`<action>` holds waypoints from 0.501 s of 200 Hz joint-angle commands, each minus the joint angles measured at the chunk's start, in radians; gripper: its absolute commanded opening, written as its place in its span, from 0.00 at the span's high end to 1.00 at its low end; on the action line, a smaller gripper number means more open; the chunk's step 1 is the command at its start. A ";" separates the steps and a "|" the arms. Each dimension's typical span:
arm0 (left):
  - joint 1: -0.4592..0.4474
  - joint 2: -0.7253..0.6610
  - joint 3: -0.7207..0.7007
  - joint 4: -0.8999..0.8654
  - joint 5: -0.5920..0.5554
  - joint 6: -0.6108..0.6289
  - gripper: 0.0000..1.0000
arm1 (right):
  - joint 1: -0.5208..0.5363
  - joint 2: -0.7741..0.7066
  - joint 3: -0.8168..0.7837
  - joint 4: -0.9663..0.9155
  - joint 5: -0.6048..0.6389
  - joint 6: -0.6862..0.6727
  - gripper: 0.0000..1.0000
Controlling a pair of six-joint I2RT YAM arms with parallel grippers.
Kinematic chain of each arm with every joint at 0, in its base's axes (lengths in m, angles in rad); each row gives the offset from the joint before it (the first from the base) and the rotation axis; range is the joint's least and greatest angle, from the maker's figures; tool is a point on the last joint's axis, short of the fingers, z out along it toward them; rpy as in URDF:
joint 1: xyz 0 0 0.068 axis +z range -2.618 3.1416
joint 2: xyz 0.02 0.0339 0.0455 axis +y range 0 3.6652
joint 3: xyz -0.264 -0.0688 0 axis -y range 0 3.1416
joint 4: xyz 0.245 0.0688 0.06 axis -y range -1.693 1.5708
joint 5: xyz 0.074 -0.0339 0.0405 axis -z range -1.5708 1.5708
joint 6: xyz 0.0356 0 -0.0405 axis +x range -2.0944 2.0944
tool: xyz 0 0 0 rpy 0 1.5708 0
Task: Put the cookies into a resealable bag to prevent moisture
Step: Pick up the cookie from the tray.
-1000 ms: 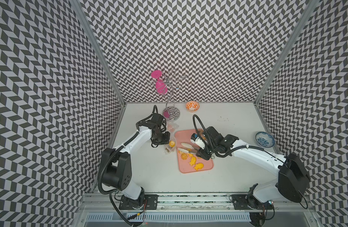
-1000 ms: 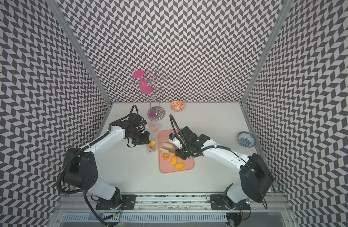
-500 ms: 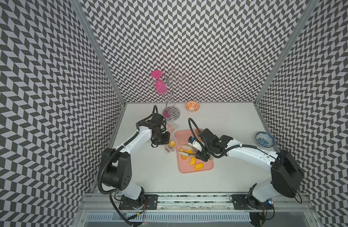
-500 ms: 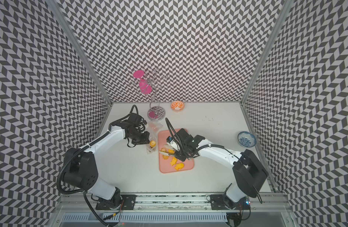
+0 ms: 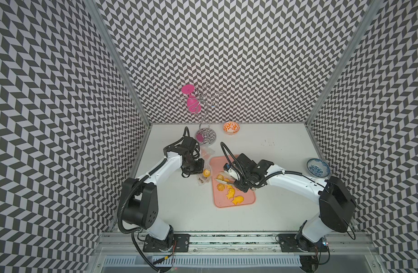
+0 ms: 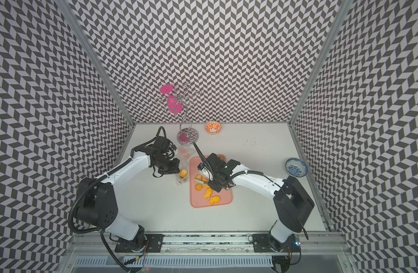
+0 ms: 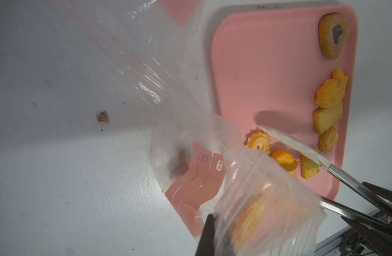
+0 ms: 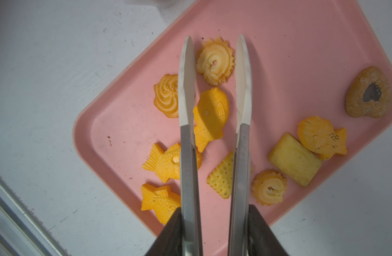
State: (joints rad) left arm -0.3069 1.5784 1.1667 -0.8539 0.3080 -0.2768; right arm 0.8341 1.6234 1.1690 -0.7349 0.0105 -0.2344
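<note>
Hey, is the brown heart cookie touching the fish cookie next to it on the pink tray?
Apart. The right wrist view shows bare pink tray between the brown heart cookie and the fish cookie.

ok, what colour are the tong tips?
White tips on bare steel tongs; this shows best in the right wrist view.

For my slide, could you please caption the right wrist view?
Open tongs above a fish-shaped cookie on the pink tray.
</note>
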 commanded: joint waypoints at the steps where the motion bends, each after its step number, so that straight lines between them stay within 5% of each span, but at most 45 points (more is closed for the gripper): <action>1: 0.005 -0.011 -0.010 0.009 -0.007 0.019 1.00 | -0.003 -0.005 0.041 0.008 0.030 0.020 0.57; 100: 0.005 -0.026 -0.038 0.024 -0.004 0.018 1.00 | 0.000 0.035 0.049 -0.015 0.003 0.001 0.60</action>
State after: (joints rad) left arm -0.3069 1.5780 1.1351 -0.8471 0.3080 -0.2665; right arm 0.8337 1.6531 1.1942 -0.7506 -0.0059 -0.2249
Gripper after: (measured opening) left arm 0.048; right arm 0.419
